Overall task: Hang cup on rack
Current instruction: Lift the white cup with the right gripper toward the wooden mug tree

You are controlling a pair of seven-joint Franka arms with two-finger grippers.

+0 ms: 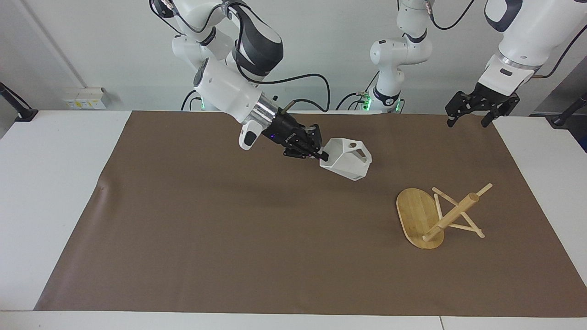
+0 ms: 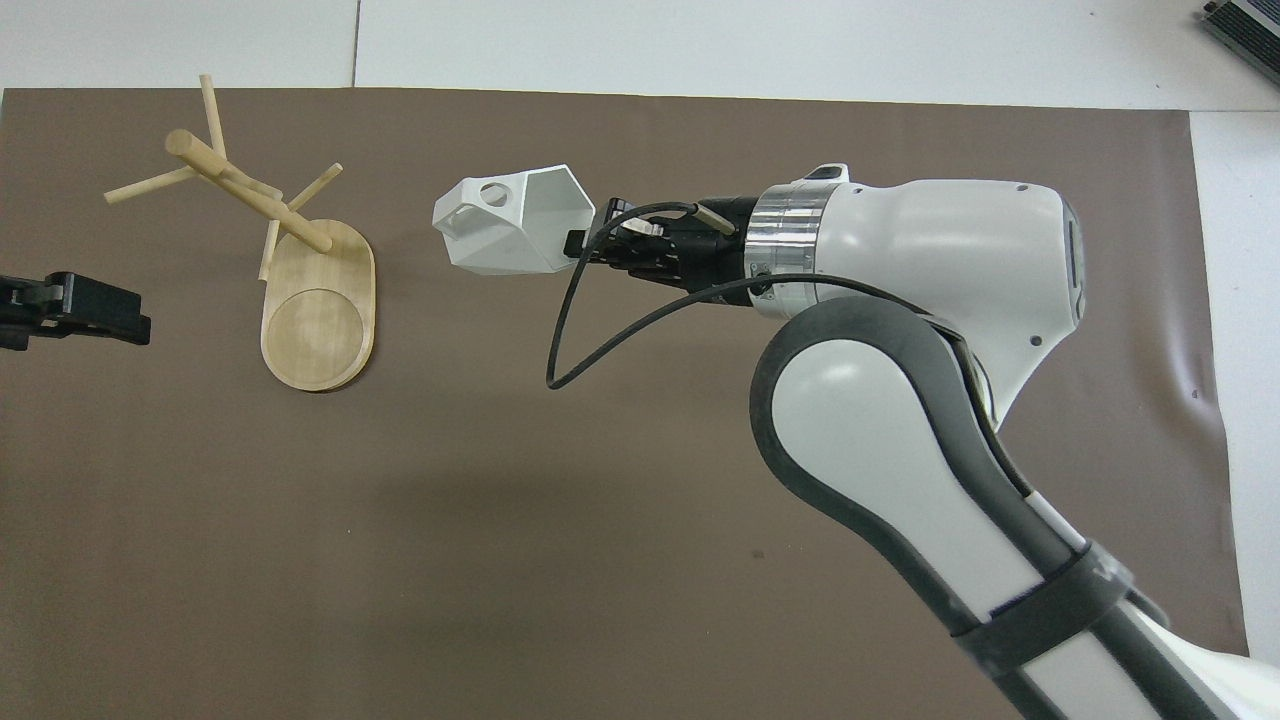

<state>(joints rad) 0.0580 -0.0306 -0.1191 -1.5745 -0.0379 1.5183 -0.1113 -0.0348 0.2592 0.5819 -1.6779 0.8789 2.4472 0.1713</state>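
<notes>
The white faceted cup (image 1: pixel 346 158) hangs tilted in the air over the middle of the brown mat. Its pierced handle points toward the rack. My right gripper (image 1: pixel 322 156) is shut on the cup's rim, on the side away from the handle. Both also show in the overhead view: the cup (image 2: pixel 510 235) and the right gripper (image 2: pixel 580 243). The bamboo rack (image 1: pixel 451 215) stands on its oval base (image 1: pixel 415 215) toward the left arm's end of the table, apart from the cup. It also shows in the overhead view (image 2: pixel 250 195). My left gripper (image 1: pixel 467 120) waits, open and empty, above the mat's corner.
A brown mat (image 1: pixel 229 238) covers most of the white table (image 1: pixel 50 192). The right arm's cable (image 2: pixel 570 340) loops above its wrist. The left gripper's tip (image 2: pixel 90 312) shows at the edge of the overhead view, beside the rack's base (image 2: pixel 318 320).
</notes>
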